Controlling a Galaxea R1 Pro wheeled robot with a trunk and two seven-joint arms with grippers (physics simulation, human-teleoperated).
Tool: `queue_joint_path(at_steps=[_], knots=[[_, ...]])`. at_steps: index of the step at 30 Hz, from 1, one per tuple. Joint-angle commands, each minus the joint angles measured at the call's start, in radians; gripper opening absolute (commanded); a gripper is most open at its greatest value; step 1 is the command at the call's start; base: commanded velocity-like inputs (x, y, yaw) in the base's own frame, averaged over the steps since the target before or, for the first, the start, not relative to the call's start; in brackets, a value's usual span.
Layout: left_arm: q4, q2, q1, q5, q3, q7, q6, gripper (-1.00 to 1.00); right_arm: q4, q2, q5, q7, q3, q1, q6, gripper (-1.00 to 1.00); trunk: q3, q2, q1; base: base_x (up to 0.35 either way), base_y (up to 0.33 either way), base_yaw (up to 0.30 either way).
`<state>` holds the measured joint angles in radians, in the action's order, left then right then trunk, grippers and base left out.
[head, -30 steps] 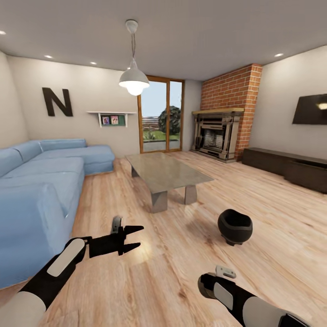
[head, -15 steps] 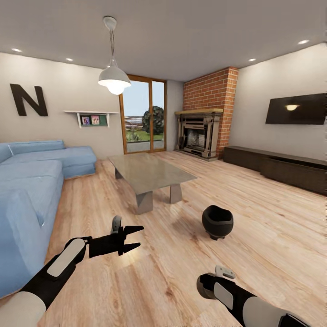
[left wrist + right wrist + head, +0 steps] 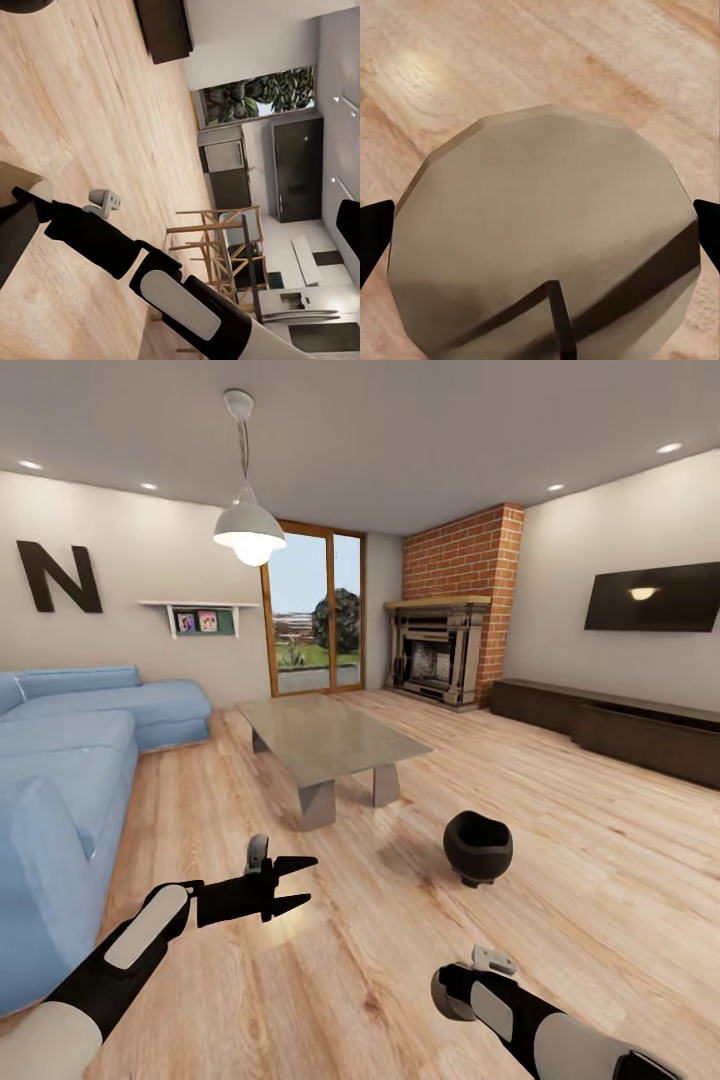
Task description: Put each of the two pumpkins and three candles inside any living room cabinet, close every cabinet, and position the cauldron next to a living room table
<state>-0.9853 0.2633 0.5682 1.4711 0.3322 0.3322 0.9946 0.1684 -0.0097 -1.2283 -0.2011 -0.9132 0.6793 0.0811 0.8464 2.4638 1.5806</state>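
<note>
Cauldron point(image 3: 478, 847) on floor point(image 3: 560, 830) near table point(image 3: 330, 738).

one cauldron point(image 3: 478, 846), one table point(image 3: 330, 735), one candle point(image 3: 547, 232).

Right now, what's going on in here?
The robot stands in the living room facing the coffee table. The right wrist view shows a tan candle, wick up, close between the right gripper's fingertips; whether they clamp it is unclear. The left gripper hangs open and empty over the wood floor. The black cauldron sits on the floor near the table's corner, apart from it. The dark cabinet along the wall under the TV has a drawer open.
</note>
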Motion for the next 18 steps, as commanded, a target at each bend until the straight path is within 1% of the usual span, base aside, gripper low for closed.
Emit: queue_joint_path(at_steps=[1,5,8,10,16,18], knots=[[0.001,0.0,0.001,-0.007,0.002,0.009,-0.001,1.0,0.003,-0.002,-0.005,-0.008,-0.006,0.0,0.004,-1.0,-0.002,-0.007,-0.004,0.0,0.0,0.0],[0.0,0.001,0.001,-0.008,0.002,0.01,-0.001,1.0,0.003,-0.003,-0.005,0.008,-0.006,0.001,0.005,-1.0,-0.012,-0.035,-0.019,0.0,0.0,-0.039],[0.0,0.001,0.001,-0.008,0.002,0.01,-0.001,1.0,0.003,-0.004,-0.005,0.07,-0.005,0.0,0.012,-1.0,-0.018,-0.056,-0.031,0.0,0.0,-0.113],[0.0,0.001,0.001,-0.008,0.002,0.01,-0.001,1.0,0.003,-0.005,-0.005,0.089,-0.005,0.0,0.014,-1.0,-0.021,-0.07,-0.039,0.0,0.0,-0.132],[0.0,0.001,0.001,-0.008,0.002,0.01,-0.001,1.0,0.003,-0.006,-0.005,0.104,-0.004,0.0,0.015,-1.0,-0.031,-0.112,-0.062,0.0,0.0,-0.156],[0.001,0.001,0.001,-0.008,0.002,0.01,-0.001,1.0,0.003,-0.006,-0.005,0.105,-0.004,0.0,0.015,-1.0,-0.028,-0.112,-0.062,0.0,0.0,-0.168]])
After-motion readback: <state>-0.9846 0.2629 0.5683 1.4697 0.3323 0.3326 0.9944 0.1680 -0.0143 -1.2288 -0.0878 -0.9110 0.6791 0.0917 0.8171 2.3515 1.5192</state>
